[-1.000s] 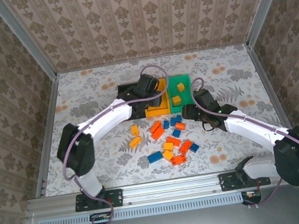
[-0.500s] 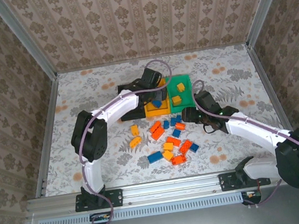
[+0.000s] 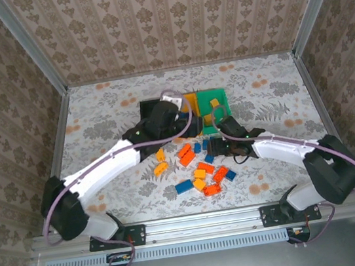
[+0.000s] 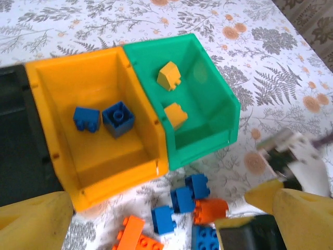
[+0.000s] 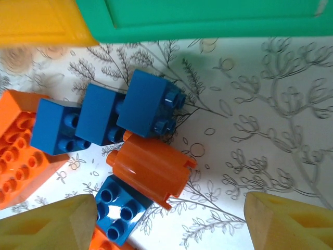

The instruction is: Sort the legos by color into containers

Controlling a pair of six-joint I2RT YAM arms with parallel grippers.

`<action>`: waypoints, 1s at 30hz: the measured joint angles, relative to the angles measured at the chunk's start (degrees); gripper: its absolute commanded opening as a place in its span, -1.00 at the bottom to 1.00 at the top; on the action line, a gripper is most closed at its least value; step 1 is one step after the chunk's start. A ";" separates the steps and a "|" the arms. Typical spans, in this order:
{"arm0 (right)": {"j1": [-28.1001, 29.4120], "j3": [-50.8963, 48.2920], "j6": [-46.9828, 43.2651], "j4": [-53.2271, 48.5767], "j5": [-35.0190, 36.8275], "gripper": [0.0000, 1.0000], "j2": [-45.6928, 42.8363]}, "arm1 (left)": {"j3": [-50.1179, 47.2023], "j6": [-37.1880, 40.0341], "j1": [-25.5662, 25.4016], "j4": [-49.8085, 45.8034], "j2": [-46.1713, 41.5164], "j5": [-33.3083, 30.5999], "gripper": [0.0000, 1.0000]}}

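Blue legos (image 4: 118,119), two, lying in yellow bin (image 4: 73,60); two yellow ones (image 4: 169,75) in green bin (image 4: 218,104) pressed against its right side; black bin (image 4: 13,104) on left. Left gripper (image 4: 156,200) spread wide, empty, hanging just near of the bins. Right gripper (image 5: 171,213) likewise released, grasping nothing, straddling a red-orange brick (image 5: 151,172) beside blue bricks (image 5: 151,109) at far edge of loose pile (image 3: 202,169).

3 bins (image 4: 122,182), 2 blue legos (image 4: 118,117) binned, 2 yel. legos (image 4: 169,76) binned

Floral-patterned table (image 3: 107,103), damask-papered walls (image 3: 168,22), aluminium frame posts (image 3: 27,45).
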 measured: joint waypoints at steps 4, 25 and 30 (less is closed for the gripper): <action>1.05 1.38 0.24 0.59 0.59 0.51 3.98 | -10.32 -2.49 -0.46 0.20 -8.11 -1.40 1.00; 1.14 3.87 1.36 0.68 8.33 -0.17 8.39 | -26.03 -9.35 -1.09 -2.51 -24.79 -6.93 1.00; 1.14 3.43 0.17 -0.39 8.39 -0.33 4.57 | -26.29 -9.38 -1.09 -3.17 -25.55 -7.41 1.00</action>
